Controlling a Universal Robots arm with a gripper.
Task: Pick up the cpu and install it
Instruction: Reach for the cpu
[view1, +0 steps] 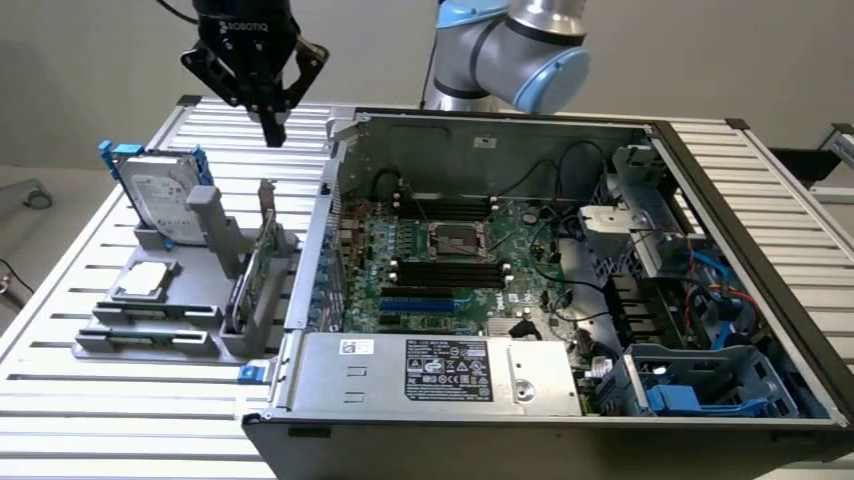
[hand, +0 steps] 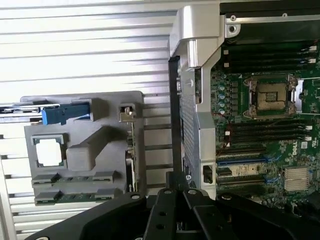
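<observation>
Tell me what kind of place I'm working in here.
Probably a robotics lab bench for PC assembly: a slatted metal table, an open computer case showing its motherboard, and a grey fixture holding the cpu and a hard drive.

This looks like a robot lab or workshop. A blue and silver robot arm (view1: 534, 60) stands behind a ribbed metal desk (view1: 120, 420), where an open computer (view1: 334, 385) sits beside a grey parts holder (view1: 147, 340).
</observation>
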